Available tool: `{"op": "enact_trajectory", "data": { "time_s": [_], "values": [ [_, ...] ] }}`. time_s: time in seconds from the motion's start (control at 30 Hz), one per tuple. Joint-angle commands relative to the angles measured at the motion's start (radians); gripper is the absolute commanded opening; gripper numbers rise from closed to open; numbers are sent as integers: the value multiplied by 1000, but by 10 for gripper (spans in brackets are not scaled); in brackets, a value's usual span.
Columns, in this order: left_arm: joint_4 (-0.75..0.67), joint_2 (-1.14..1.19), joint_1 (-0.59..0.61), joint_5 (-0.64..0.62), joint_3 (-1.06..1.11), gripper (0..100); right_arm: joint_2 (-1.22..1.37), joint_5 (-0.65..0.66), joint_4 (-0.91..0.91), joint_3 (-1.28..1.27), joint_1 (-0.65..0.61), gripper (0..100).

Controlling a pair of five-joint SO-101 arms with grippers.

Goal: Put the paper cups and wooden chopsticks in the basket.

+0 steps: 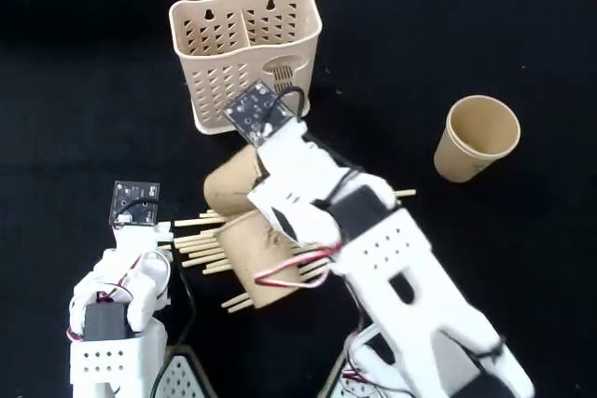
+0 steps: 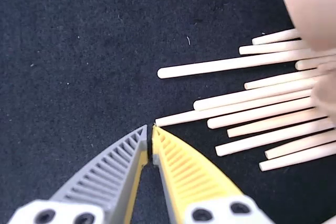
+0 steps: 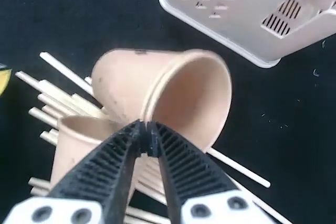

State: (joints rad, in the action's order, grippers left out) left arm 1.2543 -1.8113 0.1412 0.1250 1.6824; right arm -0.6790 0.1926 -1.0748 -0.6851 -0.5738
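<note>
Jaws of the left gripper (image 2: 151, 129) are pressed together on nothing, tips just beside the ends of the wooden chopsticks (image 2: 252, 98) strewn on the black table (image 2: 79, 51); the right gripper (image 3: 146, 132) is likewise closed, at the rim of a tipped paper cup (image 3: 184, 98) lying over the chopsticks; a second cup (image 3: 79, 140) touches it; a third cup (image 1: 476, 137) sits well apart; the basket (image 1: 244, 53) stands near.
</note>
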Motion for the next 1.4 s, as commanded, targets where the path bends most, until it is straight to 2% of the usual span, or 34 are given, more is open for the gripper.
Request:
{"op": "enact_trajectory", "data": {
  "time_s": [0.0,0.23,0.4,0.53,0.63,0.77,0.9,1.03,1.2,1.37],
  "values": [
    [18,-8,7,-3,15,33,-93,52,-77,62,-8,12],
    [18,-8,7,-3,15,33,-139,95,-83,8,109,27],
    [18,-8,7,-3,15,33,-140,21,-32,-81,181,198],
    [18,-8,7,-3,15,33,-139,-77,160,-206,204,204],
    [18,-8,7,-3,15,33,-139,-100,298,-285,204,198],
    [18,-8,7,-3,15,33,-137,-100,377,-328,210,198],
    [18,-8,7,-3,15,33,-105,-97,397,-291,252,201],
    [18,-8,7,-3,15,33,38,-98,391,-205,273,265],
    [18,-8,7,-3,15,33,228,-98,391,-104,269,268],
    [18,-8,7,-3,15,33,285,-98,400,-58,269,268]
  ]
}}
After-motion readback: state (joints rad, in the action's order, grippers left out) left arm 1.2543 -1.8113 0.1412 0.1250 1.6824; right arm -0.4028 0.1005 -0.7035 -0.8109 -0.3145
